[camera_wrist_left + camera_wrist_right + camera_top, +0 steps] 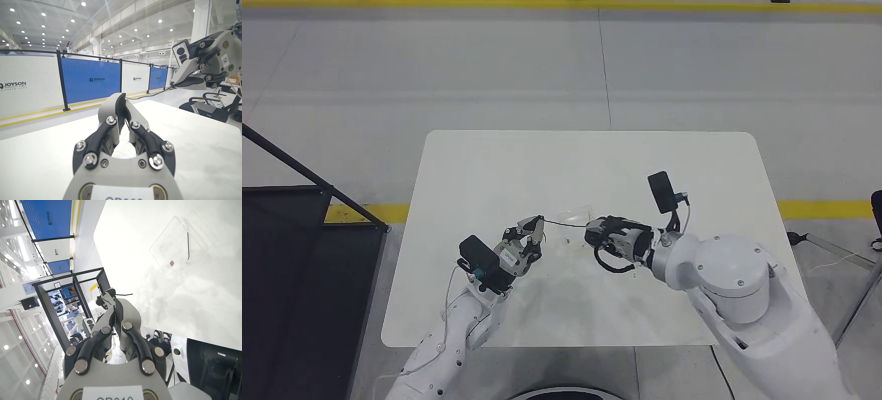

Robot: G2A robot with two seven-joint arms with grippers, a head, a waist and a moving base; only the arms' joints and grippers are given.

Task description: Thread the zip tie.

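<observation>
While both arms are hovering over the middle of the white table (692, 180), I am watching a thin black zip tie (564, 223) sagging slightly between them, the left gripper (537, 225) pinching its left end and the right gripper (591, 233) pinching its right end, both sets of jaws pressed together on the strap. The left wrist view is giving me the full span of the strap above the table. The right wrist view is adding a clear tray (170, 237) lying on the table beyond, carrying a second black strap (188, 247) and a small brown bit (172, 263).
</observation>
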